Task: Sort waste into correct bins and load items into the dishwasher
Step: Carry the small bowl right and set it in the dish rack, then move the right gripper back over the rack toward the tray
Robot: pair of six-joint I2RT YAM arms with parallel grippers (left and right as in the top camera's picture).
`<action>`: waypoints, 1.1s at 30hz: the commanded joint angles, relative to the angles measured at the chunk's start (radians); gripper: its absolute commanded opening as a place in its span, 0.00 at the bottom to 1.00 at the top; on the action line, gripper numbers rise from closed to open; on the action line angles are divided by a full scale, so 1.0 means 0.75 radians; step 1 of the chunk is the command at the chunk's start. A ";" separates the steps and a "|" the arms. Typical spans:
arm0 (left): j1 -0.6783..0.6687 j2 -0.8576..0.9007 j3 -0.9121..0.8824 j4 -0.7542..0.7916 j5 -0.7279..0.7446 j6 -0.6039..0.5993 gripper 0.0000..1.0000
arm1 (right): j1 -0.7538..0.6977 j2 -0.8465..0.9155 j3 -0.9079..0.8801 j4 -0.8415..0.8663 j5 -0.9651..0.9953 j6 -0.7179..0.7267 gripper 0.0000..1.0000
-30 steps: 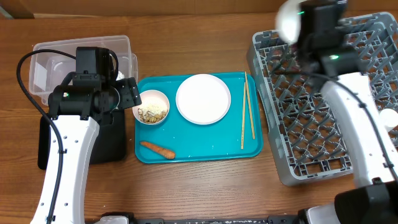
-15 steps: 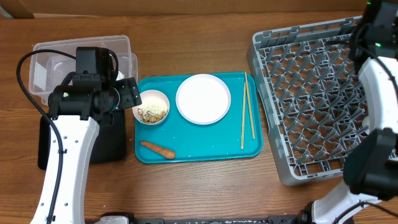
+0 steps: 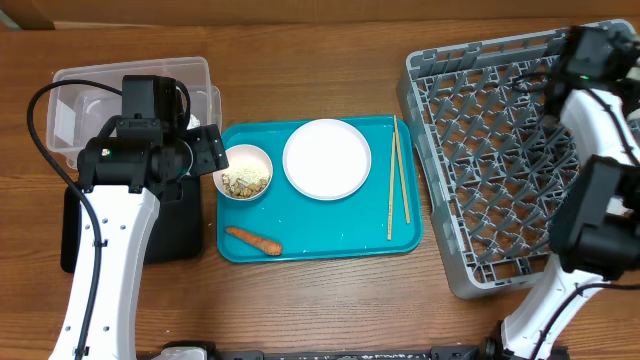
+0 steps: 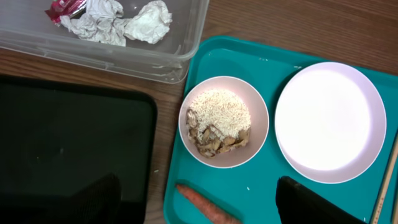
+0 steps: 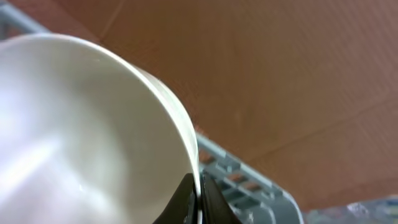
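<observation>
While the left gripper (image 4: 196,186) hangs spread & empty at the teal tray's (image 4: 255,174) left edge, that tray carries 1 plate (image 4: 329,121), 1 bowl (image 4: 224,93) w/ scraps (image 4: 214,140), 1 carrot (image 4: 208,208), 2 chopsticks (image 3: 397,180). Tub (image 4: 124,56): crumpled tissue (image 4: 118,22), wrapper (image 4: 62,7) cut off at frame edge. Right gripper (image 5: 199,199) pinches the rim of a white vessel (image 5: 74,137) by the rack (image 5: 249,180) corner; cup or bowl, can't tell.

The right hand (image 5: 198,198) swung its white bowl (image 5: 81,124) rightward across the rack (image 3: 480,150).
</observation>
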State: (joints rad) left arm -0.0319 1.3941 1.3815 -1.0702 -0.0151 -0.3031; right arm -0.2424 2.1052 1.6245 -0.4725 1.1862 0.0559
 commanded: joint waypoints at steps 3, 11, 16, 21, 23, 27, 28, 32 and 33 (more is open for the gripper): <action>-0.001 0.004 0.017 0.001 0.016 0.010 0.82 | 0.089 -0.002 -0.003 -0.135 -0.079 0.205 0.04; -0.001 0.004 0.017 0.000 0.016 0.010 0.82 | 0.175 -0.003 -0.003 -0.364 -0.293 0.227 0.38; -0.001 0.004 0.017 -0.002 0.016 0.011 0.83 | 0.189 -0.043 0.001 -0.439 -0.315 0.314 0.74; -0.001 0.004 0.017 -0.006 0.017 0.011 0.83 | 0.192 -0.224 0.016 -0.487 -0.546 0.221 0.80; -0.001 0.004 0.017 -0.006 0.016 0.010 0.84 | 0.200 -0.326 0.020 -0.489 -0.741 0.121 0.83; -0.001 0.004 0.017 -0.006 0.016 0.010 0.84 | 0.228 -0.500 0.021 -0.502 -1.152 0.053 0.86; -0.001 0.004 0.017 -0.005 0.016 0.010 0.85 | 0.239 -0.541 0.021 -0.508 -1.261 0.053 0.86; -0.001 0.004 0.017 0.000 0.016 0.010 0.87 | 0.301 -0.629 0.021 -0.544 -1.508 0.054 0.87; -0.001 0.004 0.017 0.001 0.016 0.010 0.87 | 0.326 -0.636 0.021 -0.558 -1.552 0.054 0.88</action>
State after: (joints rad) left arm -0.0319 1.3941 1.3815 -1.0737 -0.0116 -0.3031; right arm -0.0357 1.6333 1.6341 -0.8757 0.2489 0.1162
